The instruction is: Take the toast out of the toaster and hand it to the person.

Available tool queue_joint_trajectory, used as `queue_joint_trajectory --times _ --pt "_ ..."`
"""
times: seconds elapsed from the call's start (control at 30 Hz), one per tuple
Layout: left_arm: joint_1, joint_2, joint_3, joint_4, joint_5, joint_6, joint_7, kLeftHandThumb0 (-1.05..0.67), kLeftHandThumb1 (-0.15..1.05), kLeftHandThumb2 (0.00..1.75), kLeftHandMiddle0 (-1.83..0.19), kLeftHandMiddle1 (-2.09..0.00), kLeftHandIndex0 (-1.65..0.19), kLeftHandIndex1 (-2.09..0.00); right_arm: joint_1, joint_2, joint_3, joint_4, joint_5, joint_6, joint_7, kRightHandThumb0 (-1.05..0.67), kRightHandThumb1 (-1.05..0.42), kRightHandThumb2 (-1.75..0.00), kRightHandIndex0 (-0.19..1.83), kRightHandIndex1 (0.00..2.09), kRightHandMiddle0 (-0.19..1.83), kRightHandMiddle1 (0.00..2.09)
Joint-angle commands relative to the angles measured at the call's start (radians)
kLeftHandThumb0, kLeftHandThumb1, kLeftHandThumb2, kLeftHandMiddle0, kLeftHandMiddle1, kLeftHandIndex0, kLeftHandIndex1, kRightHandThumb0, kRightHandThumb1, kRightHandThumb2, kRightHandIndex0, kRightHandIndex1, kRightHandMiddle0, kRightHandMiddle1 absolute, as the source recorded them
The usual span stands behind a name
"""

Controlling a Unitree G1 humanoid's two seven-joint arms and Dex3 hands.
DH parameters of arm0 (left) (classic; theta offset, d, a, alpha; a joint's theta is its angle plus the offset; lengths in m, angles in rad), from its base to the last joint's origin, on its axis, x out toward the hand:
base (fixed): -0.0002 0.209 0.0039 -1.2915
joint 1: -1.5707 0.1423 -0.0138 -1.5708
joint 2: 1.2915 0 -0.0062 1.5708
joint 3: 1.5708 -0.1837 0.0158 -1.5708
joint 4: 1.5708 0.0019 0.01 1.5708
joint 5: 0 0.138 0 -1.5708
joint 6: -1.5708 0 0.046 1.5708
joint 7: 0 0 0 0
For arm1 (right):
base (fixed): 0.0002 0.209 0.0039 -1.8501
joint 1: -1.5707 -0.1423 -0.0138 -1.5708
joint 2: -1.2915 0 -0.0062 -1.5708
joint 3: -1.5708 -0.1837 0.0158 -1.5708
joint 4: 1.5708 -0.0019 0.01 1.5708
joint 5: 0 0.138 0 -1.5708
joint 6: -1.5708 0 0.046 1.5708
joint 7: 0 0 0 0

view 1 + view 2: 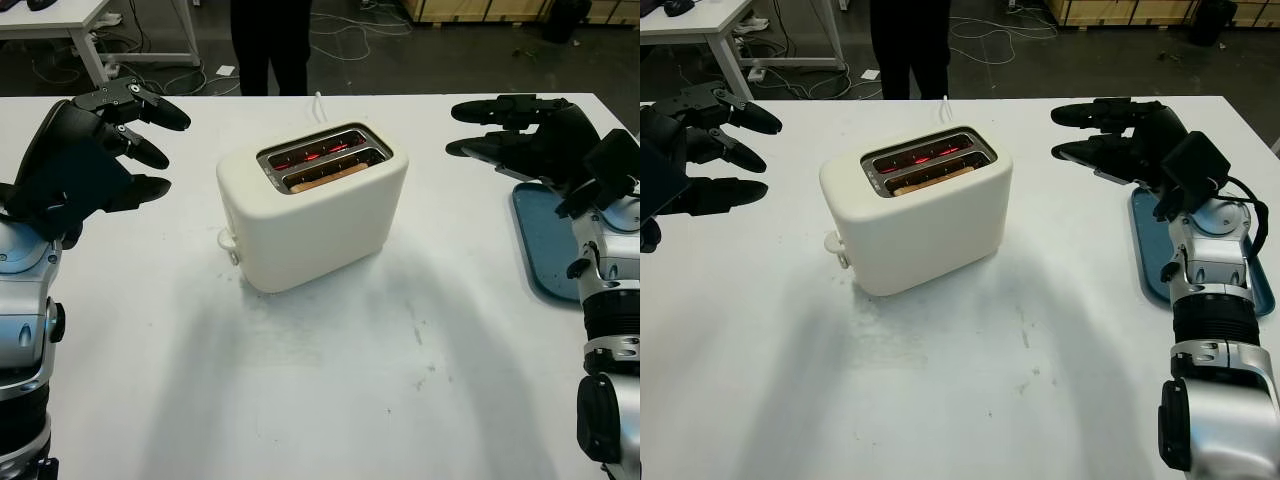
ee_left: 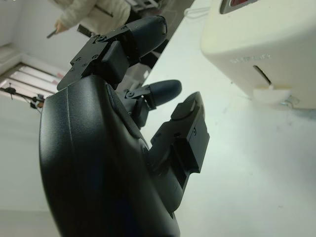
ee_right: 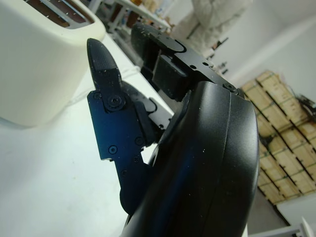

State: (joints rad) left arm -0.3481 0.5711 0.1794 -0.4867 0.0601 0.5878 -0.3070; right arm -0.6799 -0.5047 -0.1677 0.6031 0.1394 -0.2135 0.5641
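The cream toaster [image 1: 312,205] stands in the middle of the white tabletop [image 1: 330,390], with the toast [image 1: 325,178] still down in its near slot. The left robot hand [image 1: 95,150] and right robot hand [image 1: 520,135] are open, one on each side of it, holding nothing. A person [image 1: 270,45] stands behind the tabletop.

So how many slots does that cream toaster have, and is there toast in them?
2, side by side atop the cream plastic toaster: the nearer slot holds toast, the farther slot glows red; toast there may be hidden.
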Motion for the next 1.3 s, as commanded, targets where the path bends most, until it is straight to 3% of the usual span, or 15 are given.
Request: queue_joint_trajectory --times 0.0,1.27 --pt "-0.003 0.006 -0.002 -0.005 0.006 -0.005 0.004 0.53 0.92 0.16 -0.47 -1.34 -0.43 -1.05 -0.009 0.000 0.001 0.007 0.001 -0.007 -0.001 -0.46 -0.84 0.00 1.07 0.00 0.93 0.00" --pt "-0.006 0.000 -0.007 -0.001 0.012 -0.008 0.007 0.54 0.92 0.16 -0.48 -1.33 -0.45 -1.05 -0.009 0.000 0.002 -0.001 0.001 0.004 -0.007 -0.43 -0.83 0.00 1.06 0.00 0.93 0.00"
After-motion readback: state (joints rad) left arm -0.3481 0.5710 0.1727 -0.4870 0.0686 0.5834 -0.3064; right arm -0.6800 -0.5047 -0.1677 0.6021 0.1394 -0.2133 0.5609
